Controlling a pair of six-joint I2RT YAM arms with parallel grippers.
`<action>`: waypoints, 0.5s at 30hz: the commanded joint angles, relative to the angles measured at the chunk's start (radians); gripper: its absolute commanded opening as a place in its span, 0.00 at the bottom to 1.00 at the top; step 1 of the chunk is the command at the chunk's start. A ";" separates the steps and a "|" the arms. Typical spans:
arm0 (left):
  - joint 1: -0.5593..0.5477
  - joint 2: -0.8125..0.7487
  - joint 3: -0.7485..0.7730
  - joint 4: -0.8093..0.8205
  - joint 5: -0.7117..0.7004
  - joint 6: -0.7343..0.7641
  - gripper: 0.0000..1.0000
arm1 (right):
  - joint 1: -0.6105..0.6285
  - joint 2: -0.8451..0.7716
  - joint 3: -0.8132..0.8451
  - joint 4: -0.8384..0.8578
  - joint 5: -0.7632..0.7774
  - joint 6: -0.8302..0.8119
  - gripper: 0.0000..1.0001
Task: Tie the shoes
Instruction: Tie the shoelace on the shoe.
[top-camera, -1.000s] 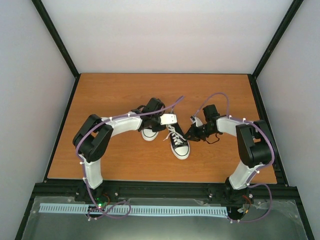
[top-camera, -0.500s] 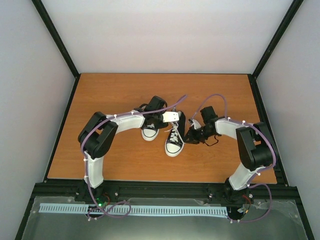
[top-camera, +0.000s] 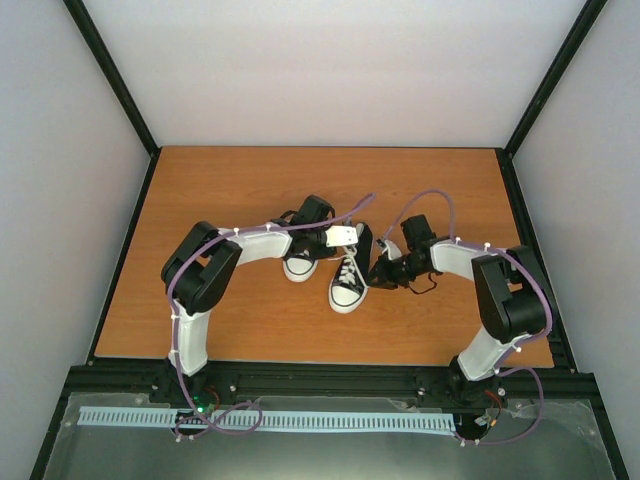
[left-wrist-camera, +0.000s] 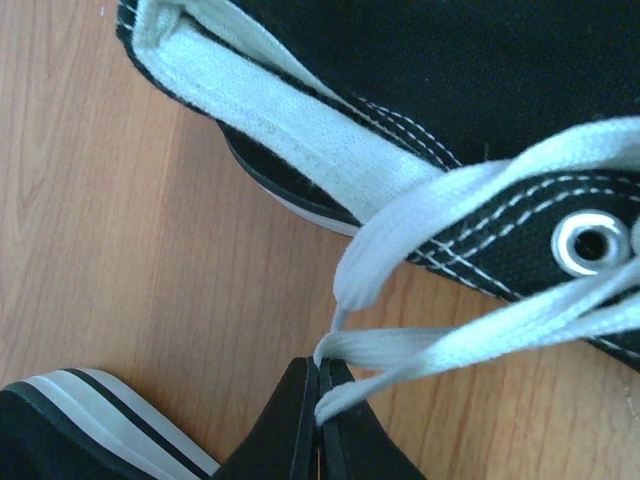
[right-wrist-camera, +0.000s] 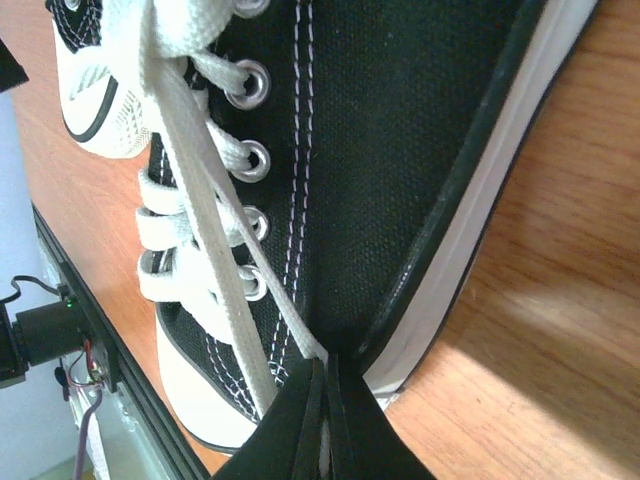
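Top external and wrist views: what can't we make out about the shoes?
- Top view: far shoe mostly hidden under the left arm; only its toe cap shows.
- Top view: near shoe, lacing too small to tell any knot.
- Left wrist view: left gripper pinches a lace; frame edges cut off the shoe.
- Right wrist view: right gripper shut on a lace strand, its end hidden inside the grip.

Black, white-toed shoes (top-camera: 347, 287) lie close together, white laces (left-wrist-camera: 470, 337) loose.

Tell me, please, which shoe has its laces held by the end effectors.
The fully visible shoe, laces showing; the other shoe sits mostly hidden beneath the left arm.
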 joint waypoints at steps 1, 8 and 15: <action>0.023 -0.016 0.062 -0.090 0.000 -0.004 0.01 | -0.039 -0.010 0.008 -0.060 0.023 0.023 0.03; 0.018 -0.096 0.005 -0.280 0.058 -0.009 0.01 | -0.091 0.064 0.185 -0.076 0.147 0.002 0.03; -0.011 -0.111 -0.072 -0.296 0.076 0.014 0.01 | -0.122 0.152 0.273 -0.035 0.218 0.016 0.03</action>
